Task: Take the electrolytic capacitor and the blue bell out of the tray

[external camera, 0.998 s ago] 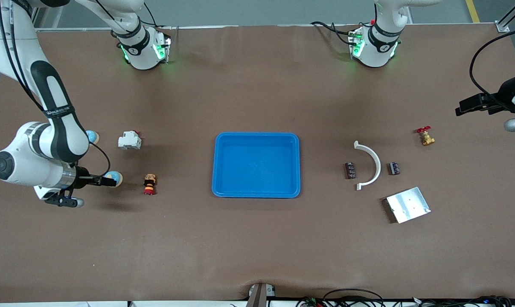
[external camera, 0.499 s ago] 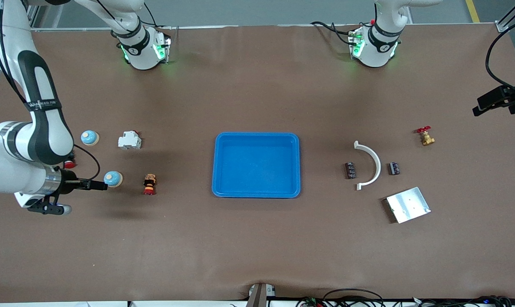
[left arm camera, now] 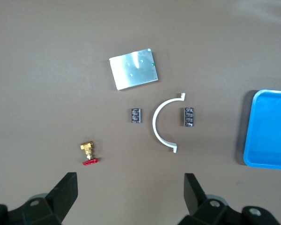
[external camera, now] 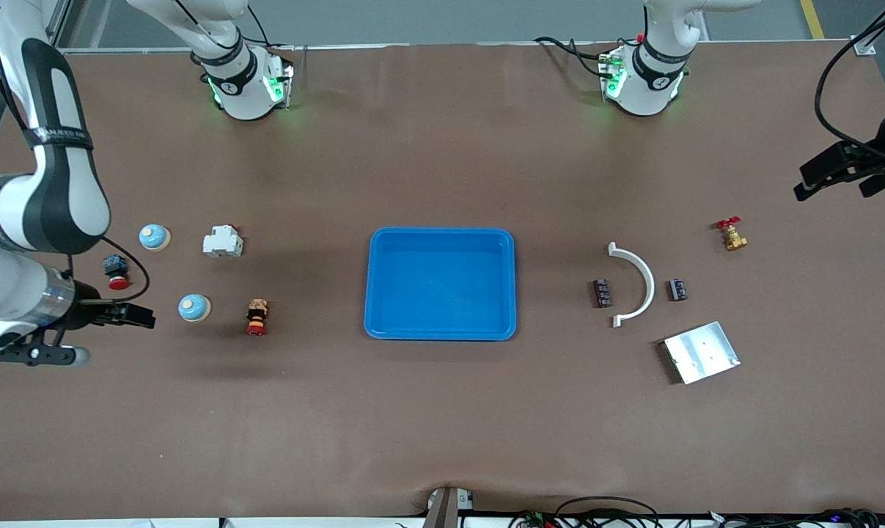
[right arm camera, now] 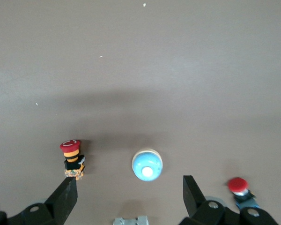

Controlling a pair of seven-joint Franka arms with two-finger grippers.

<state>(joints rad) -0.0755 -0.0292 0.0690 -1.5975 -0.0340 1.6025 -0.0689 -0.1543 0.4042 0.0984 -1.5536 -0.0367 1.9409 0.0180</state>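
Note:
Two blue dome bells lie at the right arm's end of the table: one [external camera: 193,307] [right arm camera: 147,165] and another [external camera: 153,237] farther from the front camera. Two small dark capacitors [external camera: 602,292] [external camera: 678,289] flank a white arc [external camera: 636,282] toward the left arm's end; the left wrist view shows both capacitors [left arm camera: 136,115] [left arm camera: 188,116]. My right gripper [external camera: 138,317] [right arm camera: 130,190] hangs open and empty over bare table beside the nearer bell. My left gripper [external camera: 829,183] [left arm camera: 130,187] hangs open and empty over the table's end, past the brass valve [external camera: 732,236].
An empty blue tray [external camera: 512,282] sits mid-table. Near the bells are a white breaker [external camera: 223,242], a red-and-yellow stop button [external camera: 257,317] and a small red pushbutton [external camera: 116,271]. A metal plate [external camera: 701,352] lies nearer the front camera than the capacitors.
My right gripper has drawn back from the nearer bell toward the table's end, uncovering the other bell and the red pushbutton. My left gripper has shifted slightly near the table's end.

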